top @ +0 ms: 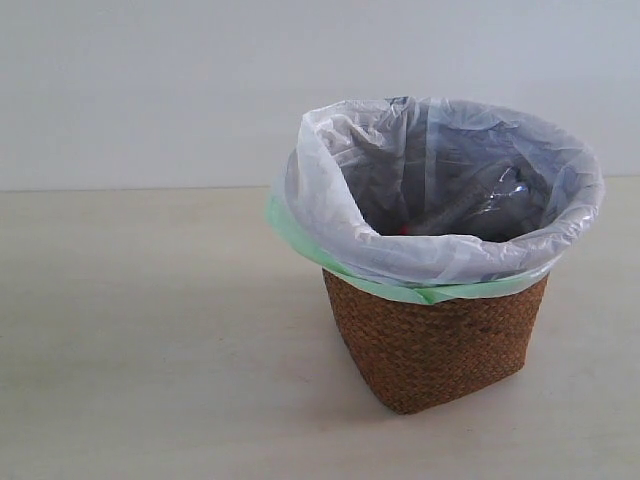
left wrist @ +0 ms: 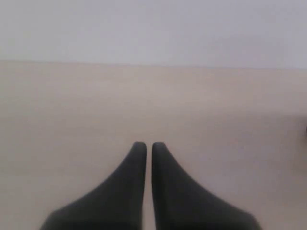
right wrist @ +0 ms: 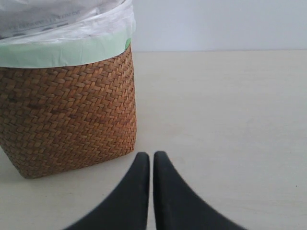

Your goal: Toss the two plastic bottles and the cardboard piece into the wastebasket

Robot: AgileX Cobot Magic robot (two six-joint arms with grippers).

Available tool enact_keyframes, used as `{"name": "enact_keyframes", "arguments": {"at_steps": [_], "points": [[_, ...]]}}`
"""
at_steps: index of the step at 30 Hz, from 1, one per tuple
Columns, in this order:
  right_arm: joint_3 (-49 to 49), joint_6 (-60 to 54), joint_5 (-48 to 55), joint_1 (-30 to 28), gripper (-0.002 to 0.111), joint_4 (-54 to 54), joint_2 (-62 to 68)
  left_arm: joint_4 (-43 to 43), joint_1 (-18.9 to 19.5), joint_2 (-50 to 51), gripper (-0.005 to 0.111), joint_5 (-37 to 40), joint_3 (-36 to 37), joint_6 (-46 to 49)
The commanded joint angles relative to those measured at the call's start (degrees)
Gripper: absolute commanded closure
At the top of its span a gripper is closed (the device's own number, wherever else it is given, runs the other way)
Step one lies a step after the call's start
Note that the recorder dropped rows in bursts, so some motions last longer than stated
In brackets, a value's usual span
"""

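The brown wicker wastebasket (top: 440, 345) stands right of centre in the exterior view, its white bag folded over a green one. Inside it lies a clear plastic bottle (top: 490, 197), with a bit of red (top: 404, 230) showing at the bag's near edge. A second bottle and the cardboard piece cannot be made out. Neither arm appears in the exterior view. My left gripper (left wrist: 145, 145) is shut with nothing in it, over bare table. My right gripper (right wrist: 151, 155) is shut and empty, beside the wastebasket (right wrist: 67, 115).
A pale beige table (top: 150, 330) stretches around the basket, with a plain light wall (top: 150, 90) behind it. No other objects show on the surface.
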Motion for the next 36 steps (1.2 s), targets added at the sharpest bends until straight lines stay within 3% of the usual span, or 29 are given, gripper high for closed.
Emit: {"name": "enact_keyframes", "arguments": {"at_steps": [1,3,10,25,31,36], "points": [[-0.1,-0.2,-0.5,-0.3,0.108,-0.3,-0.3,-0.1,0.3,-0.2,0.103,-0.6,0.2,0.1],[-0.1,-0.2,-0.5,-0.3,0.108,-0.3,-0.3,3.9,0.3,-0.2,0.103,-1.2,0.2,-3.1],[-0.1,-0.2,-0.5,-0.3,0.108,-0.3,-0.3,26.8,0.3,-0.2,0.103,-1.9,0.2,-30.5],[-0.1,-0.2,-0.5,-0.3,0.108,-0.3,-0.3,27.3,0.3,-0.2,0.103,-1.1,0.2,-31.0],[-0.1,-0.2,-0.5,-0.3,0.108,-0.3,-0.3,27.3,-2.7,-0.2,0.103,-1.1,0.2,-31.0],[-0.1,-0.2,-0.5,-0.3,0.108,-0.3,-0.3,27.3,-3.1,-0.2,0.103,-1.1,0.2,-31.0]]}}
